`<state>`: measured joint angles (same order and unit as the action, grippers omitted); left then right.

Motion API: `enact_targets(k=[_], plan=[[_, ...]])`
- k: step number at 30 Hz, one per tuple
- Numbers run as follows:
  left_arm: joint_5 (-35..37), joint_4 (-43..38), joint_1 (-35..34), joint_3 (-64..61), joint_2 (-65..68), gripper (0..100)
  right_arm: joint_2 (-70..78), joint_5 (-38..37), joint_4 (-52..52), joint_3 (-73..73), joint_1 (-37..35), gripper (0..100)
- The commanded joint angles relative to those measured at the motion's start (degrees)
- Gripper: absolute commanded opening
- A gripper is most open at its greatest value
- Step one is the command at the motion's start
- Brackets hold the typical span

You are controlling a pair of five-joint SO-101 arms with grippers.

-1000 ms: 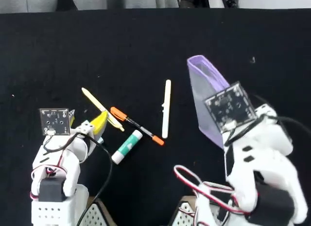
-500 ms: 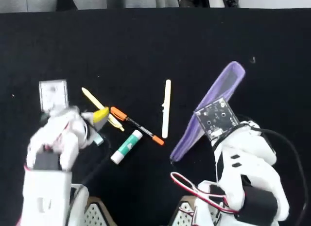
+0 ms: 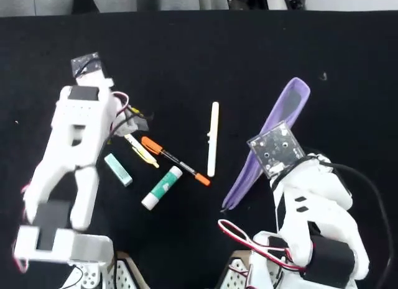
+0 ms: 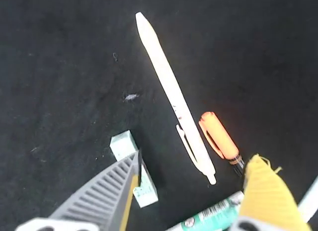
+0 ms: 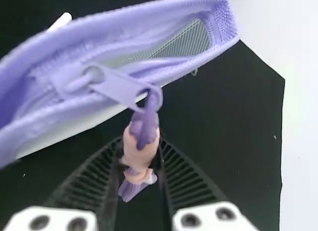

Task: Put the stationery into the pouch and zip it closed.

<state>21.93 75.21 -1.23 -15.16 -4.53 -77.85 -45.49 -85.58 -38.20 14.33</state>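
The purple pouch (image 3: 273,124) hangs slanted at the right; in the right wrist view the pouch (image 5: 114,77) shows its zipper side. My right gripper (image 5: 141,156) is shut on the zipper pull and its charm, and sits under the camera board as the right gripper (image 3: 295,154) from above. My left gripper (image 3: 130,122) is open above the stationery. Between its fingers (image 4: 195,159) lie a cream pen (image 4: 174,97), an orange marker (image 4: 218,141), a mint eraser (image 4: 134,169) and a glue stick (image 4: 213,216).
From above, the orange marker (image 3: 174,160), glue stick (image 3: 161,188), eraser (image 3: 118,169) and the partly hidden cream pen (image 3: 142,151) cluster left of centre. A second cream pen (image 3: 212,138) lies between them and the pouch. Black cloth (image 3: 199,59) covers the table.
My left arm has unfolded and stretched out over the stationery, uncovering the eraser. The right gripper has swung the pouch from upright to a slanted, edge-on pose.
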Motion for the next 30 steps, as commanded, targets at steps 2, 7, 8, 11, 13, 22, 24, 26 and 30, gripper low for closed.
enact_targets(k=[2,7,8,11,13,22,24,26,30], plan=[[0.44,2.2,-0.04,10.15,9.67,33,0.75,0.88,0.18,-2.59,0.53,1.1],[0.44,2.02,-1.01,10.95,13.98,33,0.66,0.88,0.26,-2.86,0.44,1.1],[0.44,1.93,-1.19,11.3,14.59,33,0.66,0.88,0.26,-2.86,0.26,1.1],[0.62,-0.44,-0.92,11.65,15.74,33,0.66,0.88,0.26,-2.86,0.18,1.1],[2.9,-2.11,-1.19,12.09,16.88,33,0.66,0.88,0.26,-2.86,0.26,1.1],[8.26,-2.55,-1.71,17.8,28.66,33,0.66,0.88,0.26,-3.21,0.26,1.1],[9.05,-2.46,-2.15,20.09,31.56,32,0.66,0.88,0.18,-3.21,0.26,1.1],[9.05,-2.46,-2.68,22.29,34.11,27,0.66,0.88,0.09,-3.21,0.35,1.1],[8.97,-2.02,-4.09,25.36,36.66,17,0.66,0.88,0.09,-3.21,0.44,1.1]])
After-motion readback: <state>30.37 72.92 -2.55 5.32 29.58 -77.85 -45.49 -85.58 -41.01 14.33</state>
